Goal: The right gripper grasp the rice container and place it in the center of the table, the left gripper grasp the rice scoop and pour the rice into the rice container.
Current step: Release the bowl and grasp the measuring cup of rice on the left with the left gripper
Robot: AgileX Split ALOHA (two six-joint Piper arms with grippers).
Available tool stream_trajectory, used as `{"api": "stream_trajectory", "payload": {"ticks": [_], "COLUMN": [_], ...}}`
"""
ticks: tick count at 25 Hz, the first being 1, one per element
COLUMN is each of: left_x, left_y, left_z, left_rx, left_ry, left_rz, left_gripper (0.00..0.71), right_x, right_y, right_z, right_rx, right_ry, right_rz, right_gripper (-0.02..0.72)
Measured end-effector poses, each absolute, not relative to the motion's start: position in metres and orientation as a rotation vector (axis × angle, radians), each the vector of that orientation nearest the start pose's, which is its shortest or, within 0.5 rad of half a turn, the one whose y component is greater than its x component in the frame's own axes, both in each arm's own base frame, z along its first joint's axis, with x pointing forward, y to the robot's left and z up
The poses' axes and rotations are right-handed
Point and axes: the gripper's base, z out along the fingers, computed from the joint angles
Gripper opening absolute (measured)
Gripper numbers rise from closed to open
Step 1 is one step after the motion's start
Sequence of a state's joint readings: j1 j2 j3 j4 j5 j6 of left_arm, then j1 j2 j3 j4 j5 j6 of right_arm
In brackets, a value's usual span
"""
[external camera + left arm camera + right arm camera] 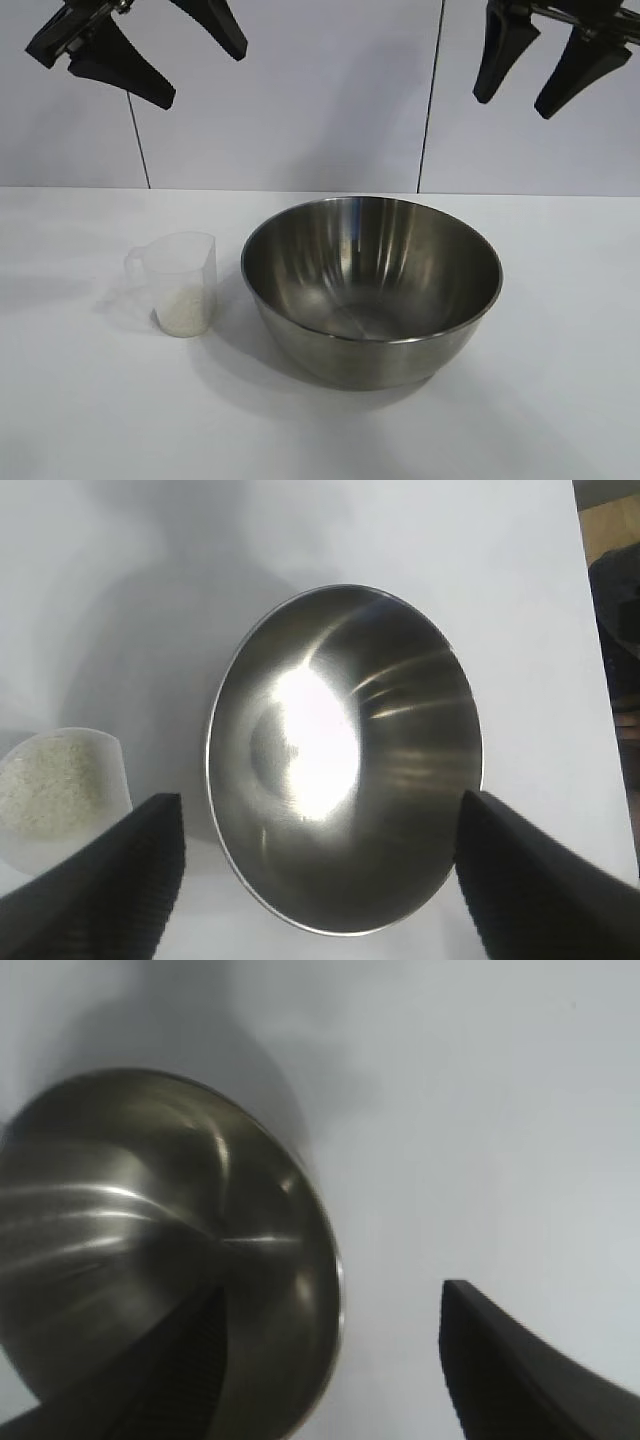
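1. The right gripper hangs high above the far right of the bench, its jaws parted and empty; the right wrist view shows nothing between them, only bare bench and the bowl's rim below.
2. The left gripper hangs high above the far left, jaws spread wide and also holding nothing.
3. The rice container, a shiny stainless-steel mixing bowl, stands upright near the middle of the bench, clear of both grippers. Its inside is bare metal in every view, with no grains in it.
4. The rice scoop, a small clear plastic measuring cup with a side handle, stands upright just left of the bowl, close to it but apart. The rice lies as a whitish heap in its bottom.
5. Judged from this layout, the first part looks done: the bowl sits about central and the right jaws have let it go.
6. Left to do: the left gripper must come down, take the scoop, carry it over the bowl's rim and tip the rice in. None of that has begun.
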State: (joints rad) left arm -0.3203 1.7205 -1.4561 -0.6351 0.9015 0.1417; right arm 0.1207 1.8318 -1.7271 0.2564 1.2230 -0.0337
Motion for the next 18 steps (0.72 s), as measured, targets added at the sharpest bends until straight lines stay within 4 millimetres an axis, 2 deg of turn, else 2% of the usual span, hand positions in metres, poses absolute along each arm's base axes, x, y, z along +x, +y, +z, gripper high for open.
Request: {"api": "stream_trajectory", "payload": {"ticks": [4, 12, 18], "left_x": [0.344, 0.344, 0.347], "left_y": [-0.159, -0.159, -0.158], "left_z": [0.307, 0.307, 0.309], "left_rx": [0.24, 0.24, 0.222], "left_ry": [2.582, 2.582, 2.552], "left_rz": [-0.848, -0.847, -0.837], "left_gripper": [0.543, 0.543, 0.543], "right_x": [0.381, 0.364, 0.361], "right_y": [0.068, 0.03, 0.029], "right_z": [0.327, 0.364, 0.363], "right_rx": [-0.141, -0.014, -0.009], "right_ry": [2.786, 2.684, 2.691], "right_rz": [0.409, 0.379, 0.382], "right_gripper": [0.409, 0.409, 0.409]}}
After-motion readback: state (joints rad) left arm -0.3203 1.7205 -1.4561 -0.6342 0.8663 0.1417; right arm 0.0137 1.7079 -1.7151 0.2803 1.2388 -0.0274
